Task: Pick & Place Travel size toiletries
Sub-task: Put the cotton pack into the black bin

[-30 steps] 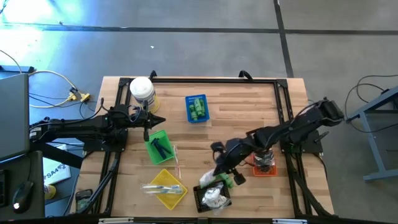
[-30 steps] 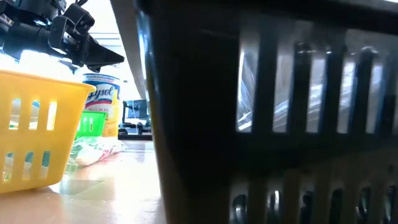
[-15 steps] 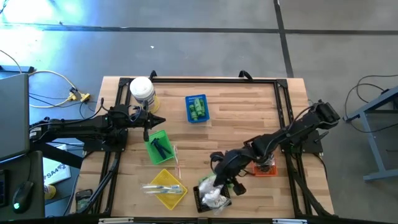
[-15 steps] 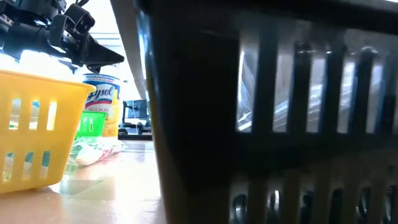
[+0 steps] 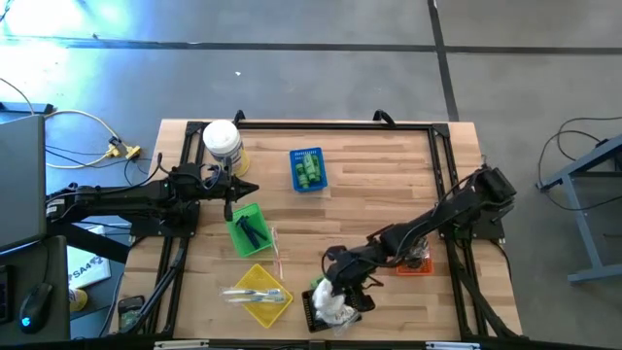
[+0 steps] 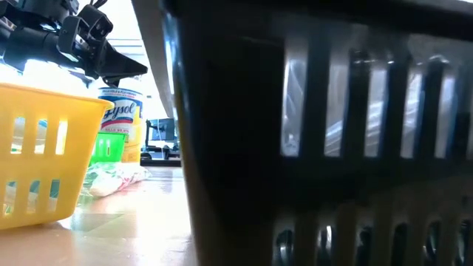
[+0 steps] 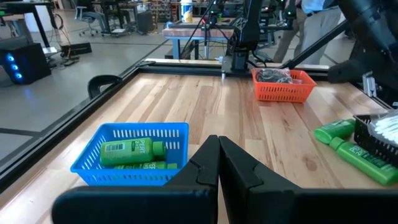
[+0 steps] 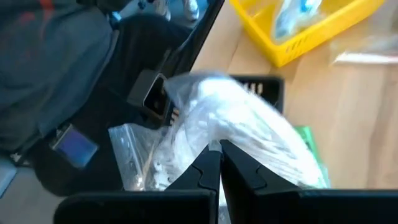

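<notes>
The white soft crinkly plastic packet (image 5: 335, 306) hangs from the right claw over the black mesh basket (image 5: 309, 313) at the tabletop's 6 o'clock edge. It looks light and limp; pinching a loose fold is advisable. The right claw (image 5: 342, 289), fingers pressed together, is lowering it.

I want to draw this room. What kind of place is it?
Probably a robot lab or workshop: a wooden table on a bare concrete floor, and more workbenches and office chairs behind.
</notes>
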Motion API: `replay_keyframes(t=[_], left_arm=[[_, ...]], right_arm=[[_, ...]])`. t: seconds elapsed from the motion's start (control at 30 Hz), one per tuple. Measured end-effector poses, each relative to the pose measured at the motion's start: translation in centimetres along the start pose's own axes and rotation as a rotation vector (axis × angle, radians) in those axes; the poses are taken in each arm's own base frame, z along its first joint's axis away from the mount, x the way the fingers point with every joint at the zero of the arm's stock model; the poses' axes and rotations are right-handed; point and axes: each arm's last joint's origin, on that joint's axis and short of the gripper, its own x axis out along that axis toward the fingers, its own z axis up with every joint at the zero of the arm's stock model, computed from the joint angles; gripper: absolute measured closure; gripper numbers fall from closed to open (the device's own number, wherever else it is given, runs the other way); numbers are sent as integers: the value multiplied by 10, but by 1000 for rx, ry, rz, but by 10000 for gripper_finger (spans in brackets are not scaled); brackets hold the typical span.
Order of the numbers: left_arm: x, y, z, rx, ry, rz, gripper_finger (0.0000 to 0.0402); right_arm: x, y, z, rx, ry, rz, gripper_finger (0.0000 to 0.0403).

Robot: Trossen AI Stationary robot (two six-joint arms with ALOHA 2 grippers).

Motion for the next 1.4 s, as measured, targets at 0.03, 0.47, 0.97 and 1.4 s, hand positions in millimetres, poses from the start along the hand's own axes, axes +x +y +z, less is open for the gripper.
replay_keyframes(t=[0.03, 0.47, 0.97, 1.4], left_arm=[[0, 0, 0, 0, 0, 0, 402], [0, 0, 0, -1, 0, 0, 402], [0, 0, 0, 1, 3, 0, 402], [0, 0, -1, 3, 8, 0, 402]], right_arm=[[2, 0, -1, 2, 10, 12, 400], [4, -4, -2, 28, 37, 79, 398], [-3, 2, 0, 65, 57, 197, 282], [-36, 12, -4, 123, 169, 284, 197]])
